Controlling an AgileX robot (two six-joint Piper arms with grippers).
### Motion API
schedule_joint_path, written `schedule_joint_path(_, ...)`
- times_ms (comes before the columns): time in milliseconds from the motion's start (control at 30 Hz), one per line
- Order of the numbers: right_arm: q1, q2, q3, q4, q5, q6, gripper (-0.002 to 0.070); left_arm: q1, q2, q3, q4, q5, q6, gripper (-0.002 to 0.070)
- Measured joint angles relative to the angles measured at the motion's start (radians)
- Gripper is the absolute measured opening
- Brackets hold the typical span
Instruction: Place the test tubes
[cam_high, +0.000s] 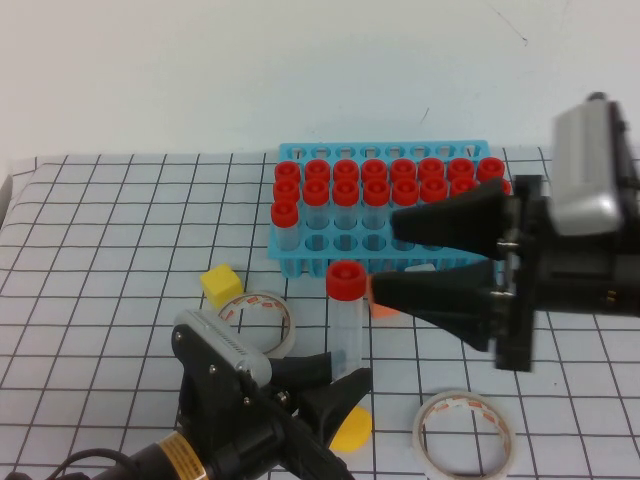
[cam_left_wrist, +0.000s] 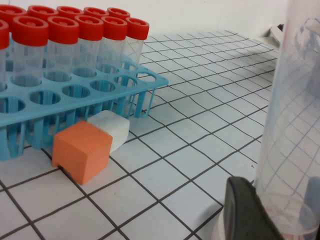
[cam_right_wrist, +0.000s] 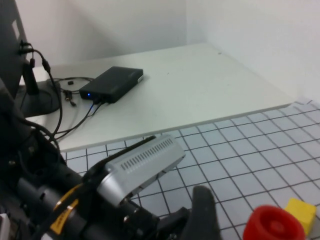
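The left gripper sat low at the table's near edge, clamped on the foot of an upright test tube just in front of the blue rack. The right gripper hung just beside the tube's top, jaws spread wide and holding nothing. I reckoned a mistimed handover could tip it, or a stray finger could knock the racked tubes.

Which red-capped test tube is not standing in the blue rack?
The clear red-capped tube before the blue plastic rack, gripped upright by the left tool; the open right tool hovers beside its cap.
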Motion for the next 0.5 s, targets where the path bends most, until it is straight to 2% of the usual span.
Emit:
schedule_joint_path(233, 0.044, 0.143, -0.103, 0.0, -0.004, 0.021, 0.0512, 0.0, 0.0, 0.0, 0.005, -0.002, 0.0, 0.0212)
schedule_joint_path(500, 0.046, 0.248, -0.118, 0.001, 0.065, 0.062, 0.0512, 0.0, 0.0, 0.0, 0.011, -0.002, 0.004, 0.0212)
